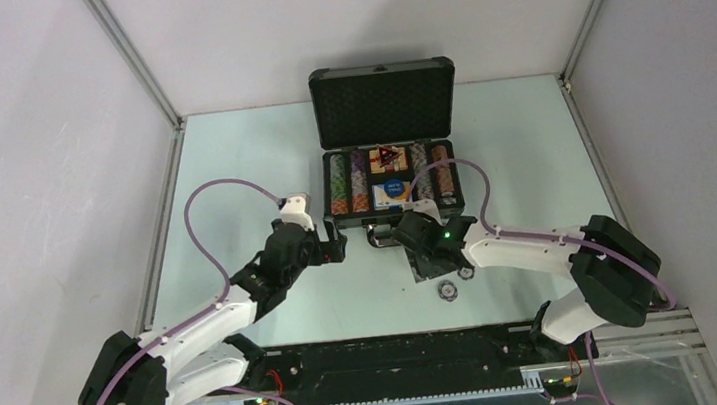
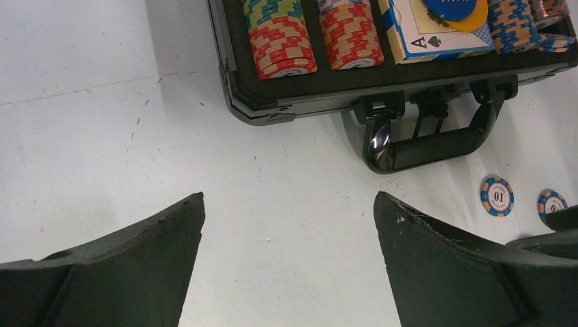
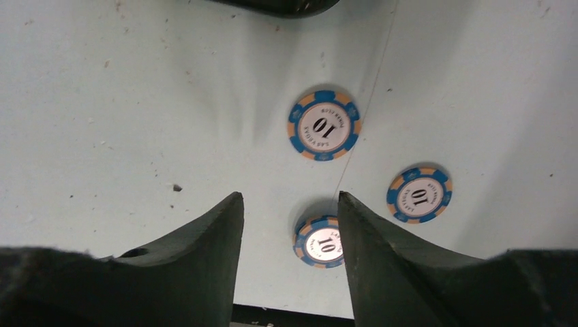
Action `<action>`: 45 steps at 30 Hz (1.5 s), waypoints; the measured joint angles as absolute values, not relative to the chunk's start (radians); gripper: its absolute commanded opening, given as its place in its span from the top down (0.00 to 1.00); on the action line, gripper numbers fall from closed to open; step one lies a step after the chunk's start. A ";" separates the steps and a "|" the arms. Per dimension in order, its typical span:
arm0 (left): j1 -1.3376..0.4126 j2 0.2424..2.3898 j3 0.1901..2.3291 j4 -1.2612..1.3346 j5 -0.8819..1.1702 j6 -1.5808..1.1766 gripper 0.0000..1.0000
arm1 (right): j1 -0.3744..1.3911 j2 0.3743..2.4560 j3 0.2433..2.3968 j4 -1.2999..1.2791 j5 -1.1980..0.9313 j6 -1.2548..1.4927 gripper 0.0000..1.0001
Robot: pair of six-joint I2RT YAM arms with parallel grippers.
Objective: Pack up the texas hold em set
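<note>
Right fingers [image 3: 198, 252] part-spread, empty. Nearest blue chip [image 3: 319, 243] flat on tabletop [image 3: 102, 102], partly hidden behind one of them. Other chips [image 3: 324, 125] just beyond. Open briefcase [image 1: 382, 89] farther ahead. Left fingers [image 2: 136, 252] spread wide, empty. Right arm nearer.

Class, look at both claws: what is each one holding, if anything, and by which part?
Nothing is held. The left claw gapes empty; the right claw stands part-open near a blue 10 chip lying flat, not pinching it.
</note>
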State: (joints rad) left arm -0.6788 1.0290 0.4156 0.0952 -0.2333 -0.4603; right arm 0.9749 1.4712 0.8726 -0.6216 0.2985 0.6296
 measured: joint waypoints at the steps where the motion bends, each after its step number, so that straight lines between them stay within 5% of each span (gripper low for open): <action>1: -0.679 1.029 0.416 0.096 -0.233 -0.460 0.02 | 0.966 1.471 0.873 -0.621 0.299 0.627 0.38; 16: -0.679 1.034 0.416 0.095 -0.233 -0.460 0.02 | 0.844 1.555 0.882 -0.556 0.262 0.554 0.34; 32: -0.679 1.034 0.416 0.095 -0.233 -0.459 0.02 | 0.819 1.607 0.895 -0.501 0.231 0.529 0.54; 45: -0.679 1.034 0.416 0.095 -0.233 -0.459 0.02 | 0.818 1.604 0.898 -0.511 0.238 0.523 0.55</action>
State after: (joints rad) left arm -0.6788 1.0344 0.4156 0.0952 -0.2333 -0.4595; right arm 0.8185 1.6043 0.8982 -0.5110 0.2379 0.5228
